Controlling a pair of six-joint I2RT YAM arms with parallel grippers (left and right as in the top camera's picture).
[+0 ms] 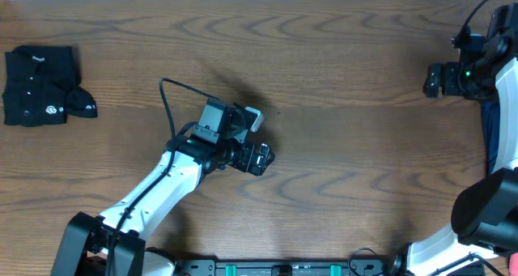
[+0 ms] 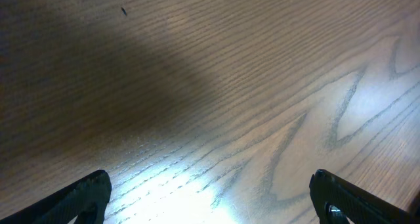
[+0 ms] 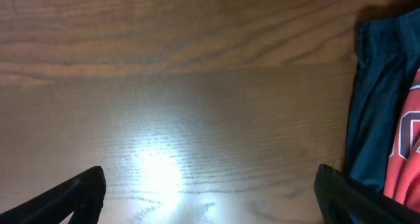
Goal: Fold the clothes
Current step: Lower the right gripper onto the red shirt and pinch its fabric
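Clothes (image 3: pixel 374 99) (dark blue, coral-red) lie just beside the wide-spread right hand (image 3: pixel 210 192)

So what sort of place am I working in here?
Probably a robot test bench: a wood-grain table, left arm and right arm mounted at its near edge, one folded black shirt.
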